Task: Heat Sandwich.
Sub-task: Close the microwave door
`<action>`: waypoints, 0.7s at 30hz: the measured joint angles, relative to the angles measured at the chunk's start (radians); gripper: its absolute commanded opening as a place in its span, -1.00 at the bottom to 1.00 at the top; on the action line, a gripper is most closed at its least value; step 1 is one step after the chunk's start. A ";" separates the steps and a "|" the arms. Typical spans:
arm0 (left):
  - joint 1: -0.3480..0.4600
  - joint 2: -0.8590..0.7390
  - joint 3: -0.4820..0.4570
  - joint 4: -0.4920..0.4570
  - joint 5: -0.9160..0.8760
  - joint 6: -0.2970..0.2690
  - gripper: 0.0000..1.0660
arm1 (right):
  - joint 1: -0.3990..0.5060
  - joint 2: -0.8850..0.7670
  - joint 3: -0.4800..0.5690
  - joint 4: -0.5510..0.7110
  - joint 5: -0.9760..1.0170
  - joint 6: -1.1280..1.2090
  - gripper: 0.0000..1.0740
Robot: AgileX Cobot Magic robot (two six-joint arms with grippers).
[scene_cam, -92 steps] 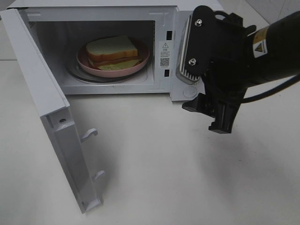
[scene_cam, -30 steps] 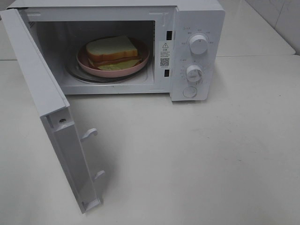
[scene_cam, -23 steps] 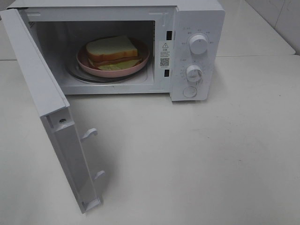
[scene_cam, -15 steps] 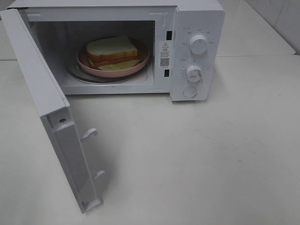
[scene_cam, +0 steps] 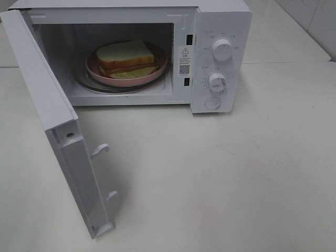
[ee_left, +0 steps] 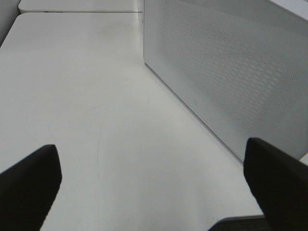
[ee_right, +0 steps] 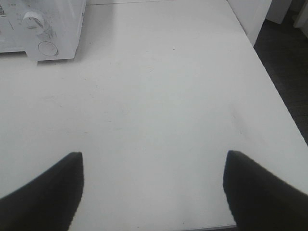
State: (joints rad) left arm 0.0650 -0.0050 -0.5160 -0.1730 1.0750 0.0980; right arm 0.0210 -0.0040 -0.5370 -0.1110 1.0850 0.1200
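**A:** Item one, the sandwich (scene_cam: 126, 58)?

**B:** On the pink plate (scene_cam: 159, 70), plate on the glass turntable (scene_cam: 83, 81), inside the microwave (scene_cam: 220, 18) cavity. Neither gripper touches it.

**A:** Item two, the door (scene_cam: 52, 113)?

**B:** Swung fully open toward the left of the high view. Latch hooks exposed.

**A:** Item three, the grippers?

**B:** Left gripper (ee_left: 151, 161): jaws wide, nothing between them, over the table (scene_cam: 236, 184), beside the door's meshed panel (ee_left: 231, 72). Right gripper (ee_right: 153, 161): jaws wide, empty, over bare table, well apart from the control panel. Neither arm shows in the high view.

**A:** Item four, the controls?

**B:** Upper dial (scene_cam: 222, 50), lower dial (scene_cam: 217, 81), round button (scene_cam: 212, 103). Settings too small to read.

**A:** Step in hand?

**B:** Loading looks done; closing is not yet begun. The next move likely falls to the left arm: push the door's outer face until the hooks seat. After that, the right gripper needs to narrow onto a dial and turn it.
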 measured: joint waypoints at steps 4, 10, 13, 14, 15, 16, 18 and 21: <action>0.000 0.000 0.000 0.000 0.000 0.000 0.84 | -0.010 0.000 0.000 0.002 -0.013 0.000 0.42; 0.000 0.000 0.000 0.000 0.000 0.000 0.84 | -0.011 0.000 0.035 0.034 -0.070 -0.002 0.42; 0.000 0.000 0.000 0.000 0.000 0.000 0.84 | -0.011 0.000 0.035 0.035 -0.073 -0.002 0.42; 0.000 0.000 0.000 0.000 0.000 0.000 0.84 | -0.011 0.000 0.035 0.036 -0.074 -0.002 0.41; 0.000 0.000 0.000 0.000 0.000 0.000 0.84 | -0.011 0.000 0.035 0.036 -0.075 -0.002 0.41; 0.000 0.000 0.000 0.000 0.000 0.000 0.84 | -0.011 0.000 0.035 0.036 -0.075 -0.002 0.41; 0.000 0.000 0.000 0.000 0.000 0.000 0.84 | -0.011 0.000 0.035 0.036 -0.075 -0.002 0.41; 0.000 0.000 0.000 0.000 0.000 0.000 0.84 | -0.011 0.000 0.035 0.036 -0.075 -0.002 0.41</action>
State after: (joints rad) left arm 0.0650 -0.0050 -0.5160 -0.1730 1.0750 0.0980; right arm 0.0100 -0.0040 -0.5020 -0.0750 1.0100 0.1180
